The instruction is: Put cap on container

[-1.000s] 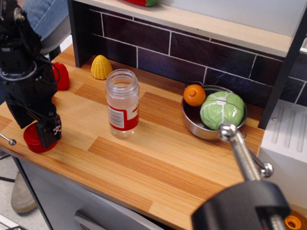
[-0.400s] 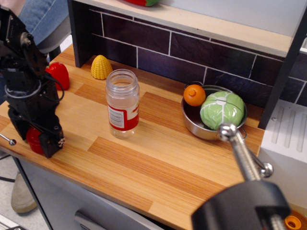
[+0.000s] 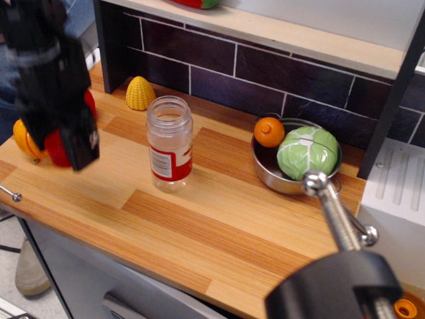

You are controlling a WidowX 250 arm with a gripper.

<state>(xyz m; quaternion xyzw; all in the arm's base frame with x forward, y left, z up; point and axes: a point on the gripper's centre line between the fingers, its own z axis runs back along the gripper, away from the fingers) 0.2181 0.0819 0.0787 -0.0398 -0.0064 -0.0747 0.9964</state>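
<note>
Carrying step: gripper (image 3: 63, 147), jaws clamping the cap (image 3: 56, 147), needing travel toward 3 o'clock, over the container (image 3: 169, 143).

Container (image 3: 169, 143) stands mid-counter (image 3: 219, 219), gripper (image 3: 70, 143) with cap (image 3: 56, 147) to its left

Bare counter (image 3: 199, 219) around container (image 3: 169, 143)
</note>
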